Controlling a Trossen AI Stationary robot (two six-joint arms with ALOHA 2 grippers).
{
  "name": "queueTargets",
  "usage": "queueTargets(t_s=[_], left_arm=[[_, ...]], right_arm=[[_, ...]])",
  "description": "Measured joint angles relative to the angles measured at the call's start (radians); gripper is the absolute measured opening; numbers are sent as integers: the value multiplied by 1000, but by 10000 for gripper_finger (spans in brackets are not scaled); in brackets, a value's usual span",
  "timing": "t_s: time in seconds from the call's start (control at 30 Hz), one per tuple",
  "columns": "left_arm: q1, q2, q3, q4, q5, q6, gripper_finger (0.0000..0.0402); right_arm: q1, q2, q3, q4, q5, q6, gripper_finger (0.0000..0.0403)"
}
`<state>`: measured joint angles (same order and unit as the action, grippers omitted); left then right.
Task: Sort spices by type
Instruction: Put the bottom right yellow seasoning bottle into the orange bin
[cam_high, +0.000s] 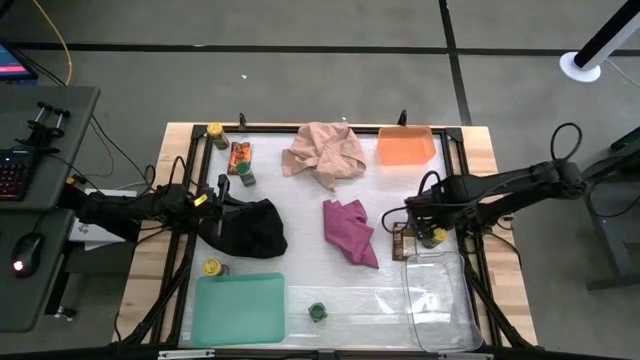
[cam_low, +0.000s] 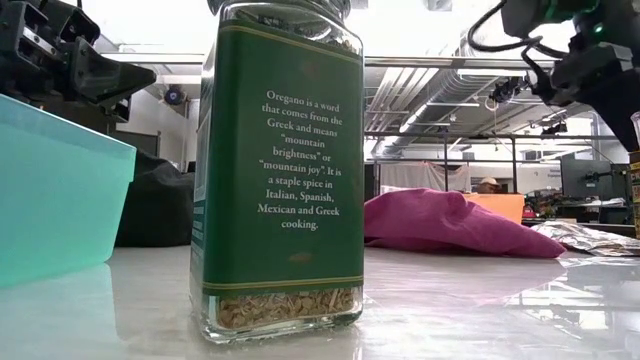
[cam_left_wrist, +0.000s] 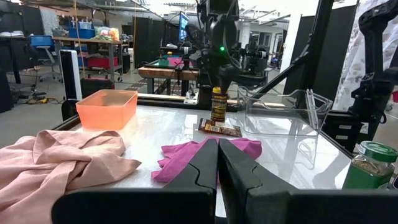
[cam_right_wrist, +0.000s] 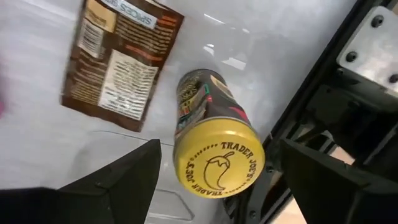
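Note:
My right gripper (cam_right_wrist: 221, 149) is open and points down over a yellow-lidded jar (cam_right_wrist: 217, 158), one finger on each side of the lid without touching it. The jar (cam_high: 438, 237) stands upright on the table beside a flat brown packet (cam_right_wrist: 121, 59), near the clear tray's far end. My left gripper (cam_left_wrist: 217, 149) is shut and hovers by the black cloth (cam_high: 250, 228) at the table's left. Two more yellow-lidded jars (cam_high: 215, 132) (cam_high: 212, 267), an orange packet (cam_high: 239, 155) and two green-lidded jars (cam_high: 245, 178) (cam_high: 317, 312) stand apart on the table.
A clear tray (cam_high: 440, 300) sits at the near right, a green tray (cam_high: 240, 308) at the near left and an orange tray (cam_high: 405, 145) at the far right. A pink cloth (cam_high: 325, 153) and a magenta cloth (cam_high: 352, 232) lie mid-table. A dark frame rail (cam_right_wrist: 348, 93) runs close beside the jar.

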<state>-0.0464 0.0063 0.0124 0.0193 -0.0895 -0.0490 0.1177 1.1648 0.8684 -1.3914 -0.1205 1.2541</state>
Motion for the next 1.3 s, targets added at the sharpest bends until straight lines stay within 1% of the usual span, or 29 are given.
queueTargets(t_s=[0.43,0.67,0.83,1.17,1.3], left_arm=[[0,0,0,0,0,0,1],[0,0,0,0,0,0,1],[0,0,0,0,0,0,1],[0,0,0,0,0,0,1],[0,0,0,0,0,0,1]], right_arm=[[0,135,0,12,-20,-115,319],[1,183,0,14,-29,-164,316],[1,209,0,16,-38,-199,295],[1,220,8,6,-69,-243,231],[-1,207,78,-38,-56,-245,228]])
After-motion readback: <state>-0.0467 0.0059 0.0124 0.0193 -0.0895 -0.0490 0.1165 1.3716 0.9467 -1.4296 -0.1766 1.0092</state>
